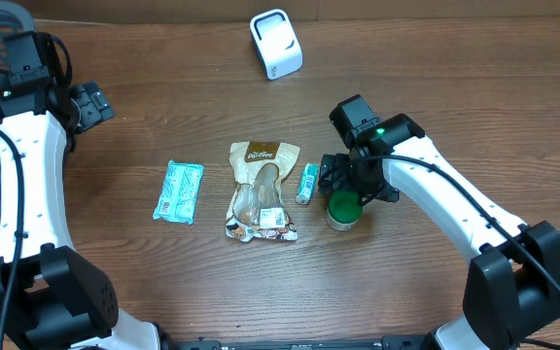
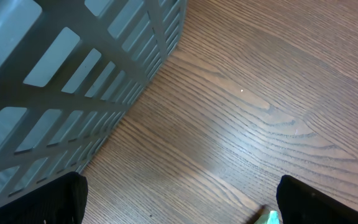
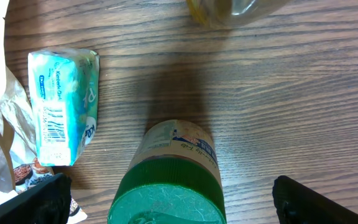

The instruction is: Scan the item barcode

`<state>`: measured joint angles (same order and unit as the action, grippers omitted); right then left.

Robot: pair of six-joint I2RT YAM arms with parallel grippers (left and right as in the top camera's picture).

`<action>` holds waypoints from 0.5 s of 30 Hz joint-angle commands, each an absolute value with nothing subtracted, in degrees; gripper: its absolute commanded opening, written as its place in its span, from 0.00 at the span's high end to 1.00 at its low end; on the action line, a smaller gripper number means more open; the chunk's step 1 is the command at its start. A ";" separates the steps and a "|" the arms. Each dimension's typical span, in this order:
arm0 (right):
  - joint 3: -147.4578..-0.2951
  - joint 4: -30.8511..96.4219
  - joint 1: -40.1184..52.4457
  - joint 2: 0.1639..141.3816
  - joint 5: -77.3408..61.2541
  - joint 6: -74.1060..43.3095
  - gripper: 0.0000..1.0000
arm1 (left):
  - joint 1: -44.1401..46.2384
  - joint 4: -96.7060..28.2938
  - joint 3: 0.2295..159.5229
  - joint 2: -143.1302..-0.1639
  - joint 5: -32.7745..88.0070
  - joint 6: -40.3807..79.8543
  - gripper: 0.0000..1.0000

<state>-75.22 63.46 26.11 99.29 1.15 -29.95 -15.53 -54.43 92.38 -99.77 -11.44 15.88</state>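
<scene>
- Likely the item to scan is the green-lidded jar [image 3: 166, 183], which stands on the desk [image 1: 436, 87] at about 4 o'clock from the snack bag [image 1: 261, 190]. The right pincer [image 3: 173, 208] hangs over it with its jaws apart, one on either side.
- Risk: the jar is round and looks smooth, so a grip off its middle may let it twist out or tip over.
- Risk: the small teal pack [image 3: 64, 106] lies just beside the jar at its 10 o'clock, and a finger coming down wide may nudge or trap it.
- Risk: no barcode shows on the jar, so it may reach the white scanner [image 1: 275, 44], at 12 o'clock on the desk, facing the wrong way.
- The left pincer [image 1: 90, 102], jaws apart and holding nothing, sits at 9 o'clock near the grey basket [image 2: 73, 68].
- Count: one jar, one snack bag, two teal packs (the larger teal pack [image 1: 179, 192] lies at 9 o'clock from the bag), one scanner, one basket, two arms.
</scene>
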 commanded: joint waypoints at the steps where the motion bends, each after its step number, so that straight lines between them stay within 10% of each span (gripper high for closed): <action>1: -76.09 63.13 26.00 99.04 2.04 -29.69 0.00 | -16.05 -54.17 93.38 -99.24 -12.19 15.20 0.00; 15: -72.14 62.26 26.02 99.04 1.74 -29.76 0.00 | -16.08 -54.17 93.38 -99.24 -12.19 15.22 0.00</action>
<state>-74.87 63.42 26.13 99.29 1.50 -29.98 -15.53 -54.43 92.38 -99.77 -11.44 15.88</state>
